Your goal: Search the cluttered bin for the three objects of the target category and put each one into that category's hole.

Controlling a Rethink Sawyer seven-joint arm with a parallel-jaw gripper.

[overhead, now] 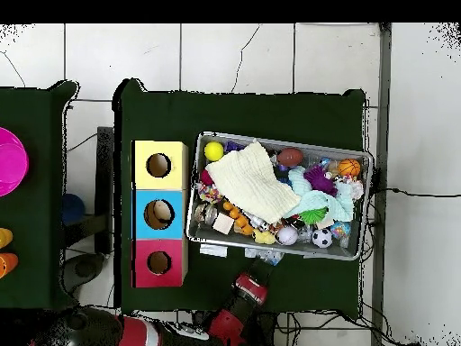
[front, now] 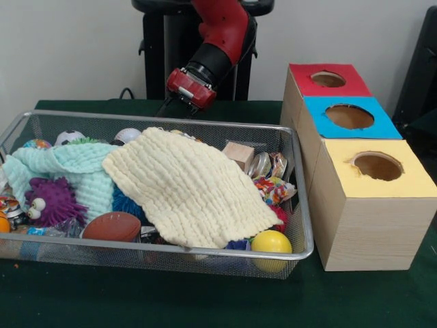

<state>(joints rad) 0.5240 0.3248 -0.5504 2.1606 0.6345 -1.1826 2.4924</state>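
A wire bin (front: 300, 205) sits on the green table (front: 205, 301), packed with toys and two cloths. A cream cloth (front: 188, 188) lies draped over the middle of the heap, reaching from the far side down to the near rim; a mint cloth (front: 68, 167) lies to its left, partly under it. On the near left are a purple spiky toy with eyes (front: 51, 201) and a brown football (front: 113, 225); a yellow ball (front: 271, 242) rests in the near right corner. Toward the far right lie a wooden block (front: 239, 154) and a round tin (front: 259, 164), with bright wrappers (front: 273, 188) just nearer than them. A small soccer ball (front: 68, 137) peeks out at the far left. Right of the bin, touching or just beside it, stands a row of three wooden boxes, each with a round hole in the top: yellow box (front: 379, 171) nearest, blue box (front: 349, 117) in the middle, red box (front: 328, 80) farthest. The overhead view shows something pale inside the blue box's hole. The gripper (front: 179, 106) hangs on the red arm (front: 222, 34) beyond the far rim of the bin, tilted down toward it and holding nothing that shows; its fingers are wide apart. Which toys belong to the target category cannot be told.
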